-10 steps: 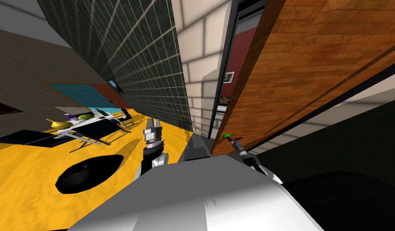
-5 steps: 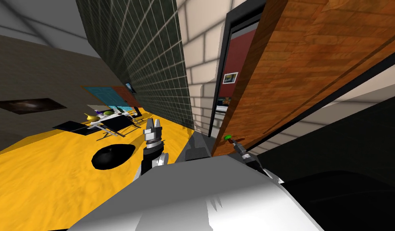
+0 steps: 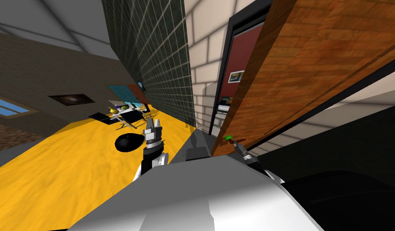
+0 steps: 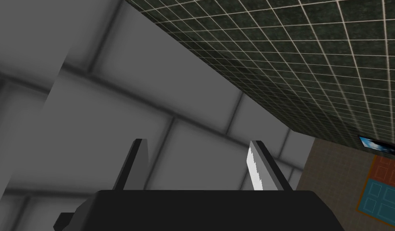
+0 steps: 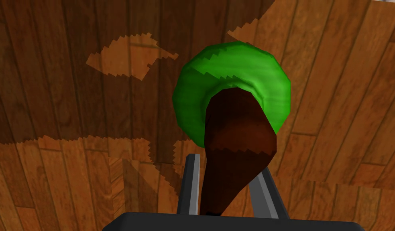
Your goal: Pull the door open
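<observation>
Both blades of my right gripper (image 5: 229, 162) pinch the dark brown, green-based handle (image 5: 237, 132) at the free edge of the ajar wooden door (image 3: 297, 80); my left gripper (image 4: 196, 146) is spread, holding nothing.

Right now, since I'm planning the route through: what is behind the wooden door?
Through the gap beside the wooden door, a dark red wall with a framed picture shows. The door covers the rest.

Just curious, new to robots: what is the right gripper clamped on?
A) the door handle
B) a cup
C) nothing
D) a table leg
A: the right gripper presses its fingers against the sides of the brown handle on the wooden door.
</observation>
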